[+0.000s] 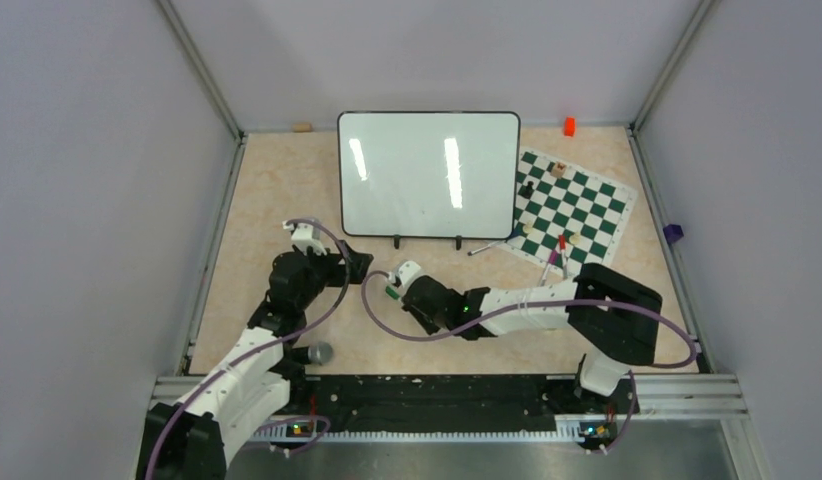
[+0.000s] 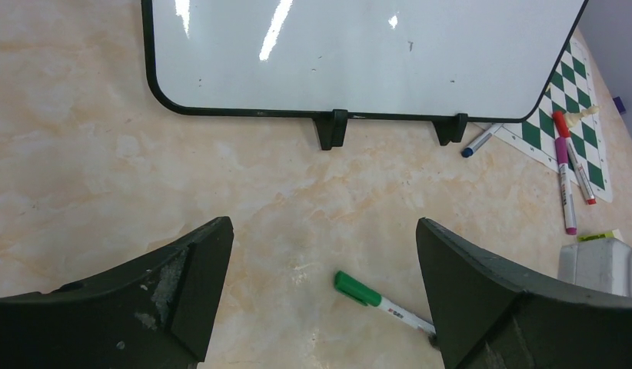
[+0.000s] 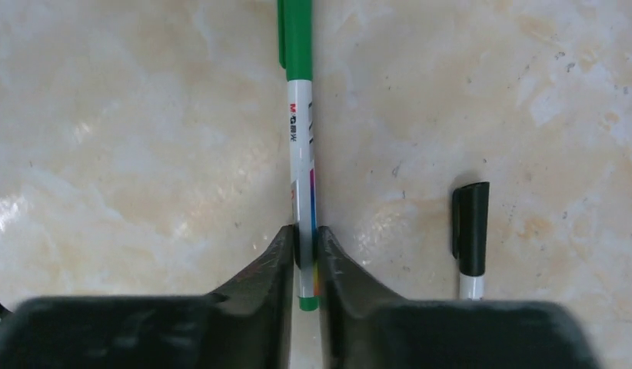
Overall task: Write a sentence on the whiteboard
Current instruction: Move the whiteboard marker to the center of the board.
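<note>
The right gripper (image 3: pixel 305 240) pinches the tail of a green marker (image 3: pixel 300 115), a black-capped marker (image 3: pixel 471 231) just beside it; the left gripper (image 2: pixel 324 231) is spread wide. The whiteboard (image 1: pixel 427 175) stands beyond both; a chess mat (image 1: pixel 577 205) and loose markers (image 2: pixel 565 181) lie at its right corner.

the green marker (image 3: pixel 301 154) bears a red logo starting with "m", the rest unreadable.

plain grey walls (image 1: pixel 87 150) enclose three sides. aluminium corner posts (image 1: pixel 200 68) at the rear. surface (image 1: pixel 277 200) beige, marble-patterned, glossy. black rail (image 1: pixel 427 390) along the near edge. lighting even.
</note>
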Controlling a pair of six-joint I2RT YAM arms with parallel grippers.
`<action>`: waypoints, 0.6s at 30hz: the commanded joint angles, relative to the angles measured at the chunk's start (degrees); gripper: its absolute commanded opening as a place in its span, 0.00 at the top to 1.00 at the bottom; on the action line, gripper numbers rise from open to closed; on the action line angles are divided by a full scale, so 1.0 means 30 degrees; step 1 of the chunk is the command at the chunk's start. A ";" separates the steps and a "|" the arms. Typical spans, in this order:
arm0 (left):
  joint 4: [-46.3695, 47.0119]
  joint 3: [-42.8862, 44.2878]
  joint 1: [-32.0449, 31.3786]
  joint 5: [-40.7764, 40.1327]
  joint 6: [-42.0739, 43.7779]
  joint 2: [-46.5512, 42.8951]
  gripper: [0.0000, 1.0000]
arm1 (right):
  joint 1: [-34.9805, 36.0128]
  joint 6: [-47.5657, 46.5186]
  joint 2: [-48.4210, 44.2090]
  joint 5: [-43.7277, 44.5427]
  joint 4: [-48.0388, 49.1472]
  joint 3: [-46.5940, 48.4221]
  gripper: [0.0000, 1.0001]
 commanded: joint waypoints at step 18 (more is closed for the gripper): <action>-0.0938 -0.0413 -0.0003 -0.5129 -0.3802 -0.1103 0.01 | -0.3925 0.1431 -0.8774 -0.1497 -0.4561 -0.3151 0.43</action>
